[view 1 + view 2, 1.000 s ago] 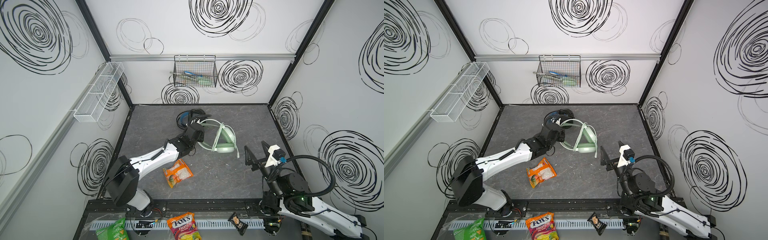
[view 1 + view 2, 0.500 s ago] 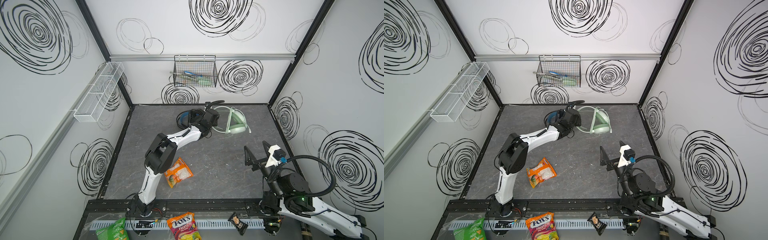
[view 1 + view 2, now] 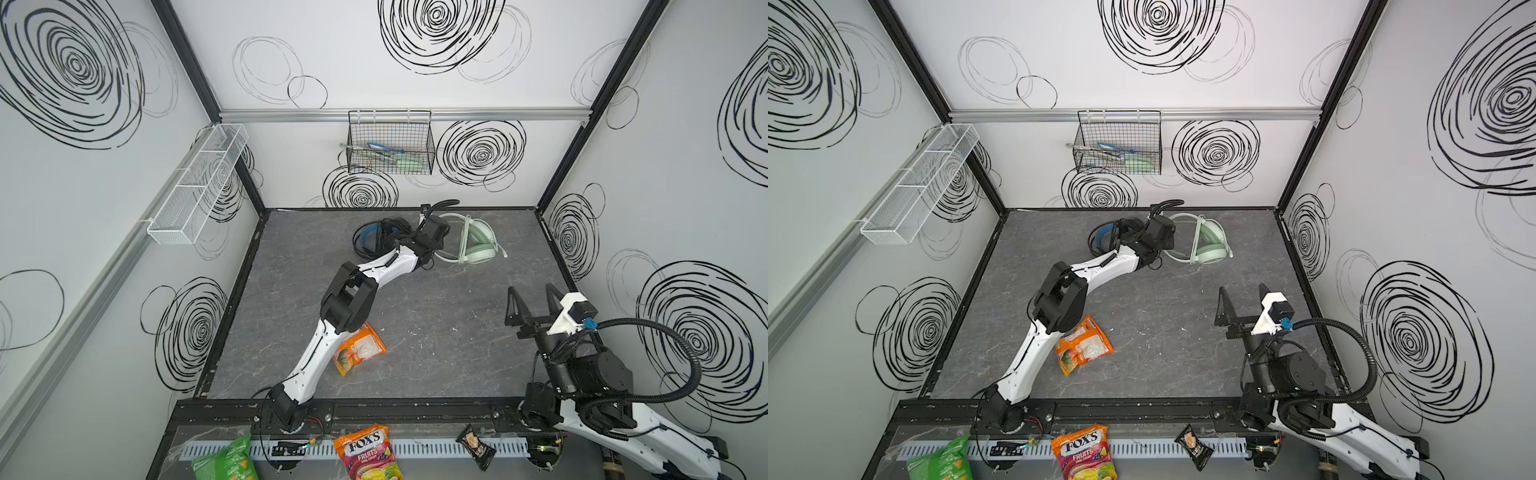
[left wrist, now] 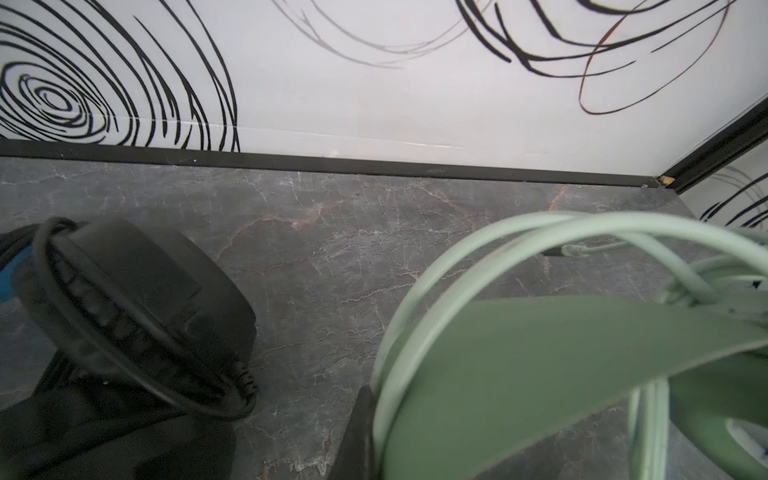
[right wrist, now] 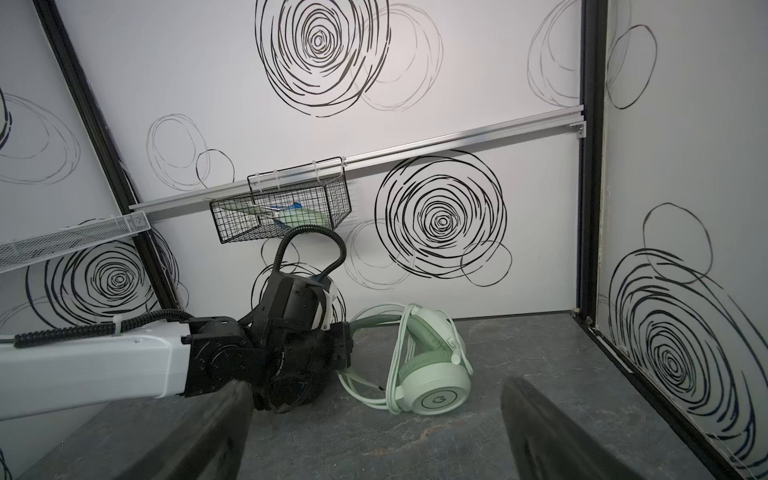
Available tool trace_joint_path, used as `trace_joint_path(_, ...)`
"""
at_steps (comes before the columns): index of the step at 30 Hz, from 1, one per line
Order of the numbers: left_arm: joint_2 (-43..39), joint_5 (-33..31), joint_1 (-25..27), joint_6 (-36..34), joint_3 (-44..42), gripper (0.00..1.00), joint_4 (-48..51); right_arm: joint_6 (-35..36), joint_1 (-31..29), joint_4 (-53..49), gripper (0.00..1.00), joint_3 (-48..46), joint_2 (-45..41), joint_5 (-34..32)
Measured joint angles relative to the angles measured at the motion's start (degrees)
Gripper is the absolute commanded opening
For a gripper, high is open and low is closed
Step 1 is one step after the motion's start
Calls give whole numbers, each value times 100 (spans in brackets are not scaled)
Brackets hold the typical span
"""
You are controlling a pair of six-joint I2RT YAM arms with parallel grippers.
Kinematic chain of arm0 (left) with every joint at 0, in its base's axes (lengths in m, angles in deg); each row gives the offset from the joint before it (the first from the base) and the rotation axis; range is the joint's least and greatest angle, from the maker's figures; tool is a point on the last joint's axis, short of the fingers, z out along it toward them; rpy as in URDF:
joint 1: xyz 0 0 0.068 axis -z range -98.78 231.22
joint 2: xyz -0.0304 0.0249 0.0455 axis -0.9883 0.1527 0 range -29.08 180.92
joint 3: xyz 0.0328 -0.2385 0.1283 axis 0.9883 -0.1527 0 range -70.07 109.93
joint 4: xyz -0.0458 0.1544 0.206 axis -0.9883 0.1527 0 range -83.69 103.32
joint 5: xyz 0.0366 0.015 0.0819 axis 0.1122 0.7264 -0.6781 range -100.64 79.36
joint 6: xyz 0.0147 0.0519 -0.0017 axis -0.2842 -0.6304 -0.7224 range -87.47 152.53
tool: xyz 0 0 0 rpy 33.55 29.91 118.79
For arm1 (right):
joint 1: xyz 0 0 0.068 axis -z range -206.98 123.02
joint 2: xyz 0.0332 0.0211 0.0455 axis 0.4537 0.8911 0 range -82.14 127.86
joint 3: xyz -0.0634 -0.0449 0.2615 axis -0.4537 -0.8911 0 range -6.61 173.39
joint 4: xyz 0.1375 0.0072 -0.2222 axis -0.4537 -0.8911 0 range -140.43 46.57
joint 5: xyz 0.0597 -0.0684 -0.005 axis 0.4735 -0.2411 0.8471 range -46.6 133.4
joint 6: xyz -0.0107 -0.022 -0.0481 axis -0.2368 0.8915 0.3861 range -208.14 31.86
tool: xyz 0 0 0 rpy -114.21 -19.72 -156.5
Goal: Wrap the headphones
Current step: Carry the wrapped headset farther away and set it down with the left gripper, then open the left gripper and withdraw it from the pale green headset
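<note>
Nearest to me, my right gripper (image 3: 530, 291) hangs over the near right part of the surface (image 3: 436, 332), jaws wide apart, nothing in them. A bit further in, an orange snack bag (image 3: 359, 347) lies flat by my left arm's elbow. Way at the back, my left gripper (image 5: 347, 345) is clamped tight on the mint-green headphones (image 3: 478, 245), pale cable looped around them, and the black headphones (image 3: 376, 239) sit just beside on my left. A wire basket (image 3: 390, 153) hangs on the back wall.

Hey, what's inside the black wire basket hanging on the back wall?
The wire basket holds a pale green item, a blue piece and a silvery metal tool, overlapping. The mesh and overlap hide exactly what they are.
</note>
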Motion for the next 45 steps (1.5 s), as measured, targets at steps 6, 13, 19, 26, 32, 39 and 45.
trace_joint_path(6, 201, 68, -52, 271, 0, 0, 127, 0, 68, 11, 97, 0, 0, -9)
trace_joint_path(13, 498, 175, -236, 610, 138, 8, 201, -2, 247, 24, 97, -2, 0, 83)
trace_joint_path(19, 640, 348, -334, 933, 461, 24, 361, -4, 435, 39, 97, -2, 0, 245)
trace_joint_path(26, 654, 533, -354, 1167, 586, 31, 332, -26, 472, 33, 98, -2, -22, 328)
trace_joint_path(32, 662, 573, -330, 1193, 586, 46, 323, -57, 472, 35, 97, -7, -221, 345)
trace_joint_path(39, 662, 525, -299, 1152, 595, 56, 280, -70, 472, 33, 97, -15, -223, 350)
trace_joint_path(45, 662, 437, -251, 1021, 656, 67, 304, -70, 476, 31, 97, -35, -223, 354)
